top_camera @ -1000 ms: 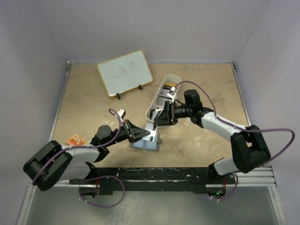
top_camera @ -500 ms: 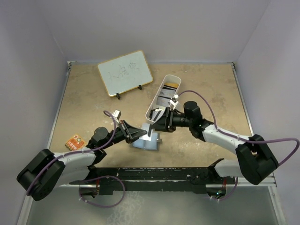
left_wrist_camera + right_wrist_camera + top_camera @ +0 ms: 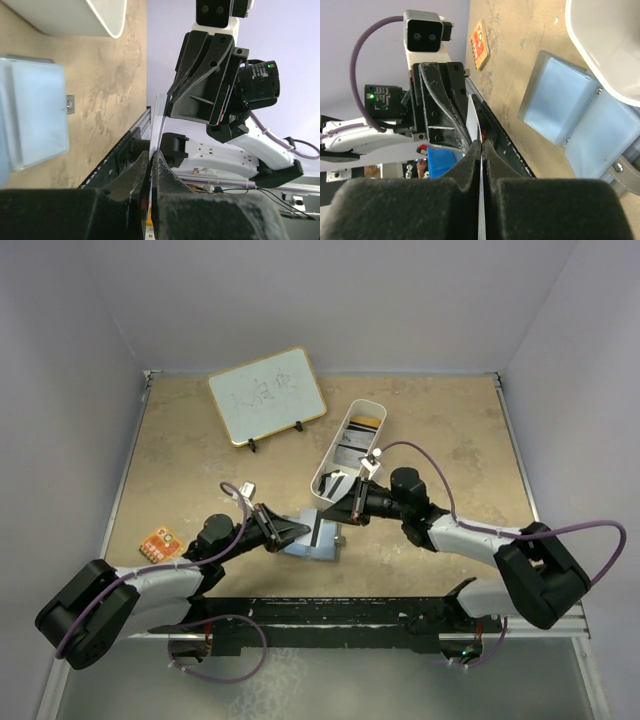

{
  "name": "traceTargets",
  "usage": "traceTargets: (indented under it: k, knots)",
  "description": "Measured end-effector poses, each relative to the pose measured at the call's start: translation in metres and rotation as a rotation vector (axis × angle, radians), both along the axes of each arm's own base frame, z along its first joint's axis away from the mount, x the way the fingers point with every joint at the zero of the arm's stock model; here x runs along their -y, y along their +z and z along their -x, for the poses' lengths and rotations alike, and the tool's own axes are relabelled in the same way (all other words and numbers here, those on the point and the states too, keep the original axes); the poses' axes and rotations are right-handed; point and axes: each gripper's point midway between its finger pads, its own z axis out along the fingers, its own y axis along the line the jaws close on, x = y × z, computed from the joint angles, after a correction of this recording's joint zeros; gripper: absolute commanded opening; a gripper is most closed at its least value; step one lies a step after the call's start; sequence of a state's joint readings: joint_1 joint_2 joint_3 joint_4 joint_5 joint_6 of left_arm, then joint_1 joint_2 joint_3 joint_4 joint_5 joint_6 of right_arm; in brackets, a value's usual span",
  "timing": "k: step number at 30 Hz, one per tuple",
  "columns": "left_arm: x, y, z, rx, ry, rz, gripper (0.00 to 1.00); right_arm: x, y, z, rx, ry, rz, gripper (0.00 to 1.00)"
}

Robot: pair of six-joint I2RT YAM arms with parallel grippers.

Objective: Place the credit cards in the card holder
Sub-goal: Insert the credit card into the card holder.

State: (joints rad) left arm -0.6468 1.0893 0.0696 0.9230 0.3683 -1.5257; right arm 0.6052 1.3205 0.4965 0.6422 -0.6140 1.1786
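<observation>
A thin white-grey credit card [image 3: 320, 529] is held roughly flat just above the open card holder [image 3: 308, 546], whose light blue inside faces up. Both grippers pinch this card from opposite ends. My left gripper [image 3: 304, 530] is shut on it from the left, and my right gripper [image 3: 336, 516] is shut on it from the right. In the left wrist view the card [image 3: 161, 117] rises out of the shut gripper [image 3: 151, 156], with the holder [image 3: 30, 120] at left. In the right wrist view the card [image 3: 474, 120] sticks out past the shut gripper [image 3: 481, 145], the holder [image 3: 570, 117] to the right. More credit cards [image 3: 364, 424] lie in the white tray.
A long white tray [image 3: 326, 465] stands just behind the holder, close to the right arm. A small whiteboard [image 3: 267, 395] stands at the back left. An orange patterned little board [image 3: 160, 541] lies at the left near the front edge. Walls enclose the table on three sides.
My right gripper has come down from the tray to the card in the left gripper and shut on it. The left gripper has lowered slightly toward the holder, still shut on the card.
</observation>
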Motion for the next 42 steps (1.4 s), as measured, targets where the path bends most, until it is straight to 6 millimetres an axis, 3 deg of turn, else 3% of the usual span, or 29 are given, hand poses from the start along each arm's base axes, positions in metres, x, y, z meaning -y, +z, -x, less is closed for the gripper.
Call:
traceTargets:
  k: [2,6,11,14,19,24,42]
  knots:
    - [-0.001,-0.006,0.000,-0.007,0.001,-0.021,0.03,-0.001,-0.007,0.001,-0.014,-0.001,0.000,0.00]
    - [-0.003,-0.019,0.000,-0.025,0.005,-0.064,0.29,-0.005,-0.018,0.001,-0.028,0.000,0.001,0.00]
    - [-0.014,-0.050,-0.002,-0.097,0.039,-0.180,0.38,-0.004,-0.029,-0.001,-0.011,-0.019,0.021,0.00]
    - [-0.027,-0.071,-0.006,-0.126,0.087,-0.329,0.34,-0.002,-0.047,-0.005,-0.011,-0.033,0.078,0.00]
    - [-0.052,-0.087,-0.020,-0.132,0.170,-0.570,0.27,0.002,-0.082,-0.009,-0.041,-0.037,0.185,0.00]
    - [-0.073,-0.122,-0.011,-0.204,0.164,-0.743,0.18,0.005,-0.103,-0.013,-0.054,-0.037,0.252,0.00]
    - [-0.074,-0.126,-0.015,-0.198,0.146,-0.794,0.15,0.005,-0.122,-0.019,-0.045,-0.038,0.316,0.00]
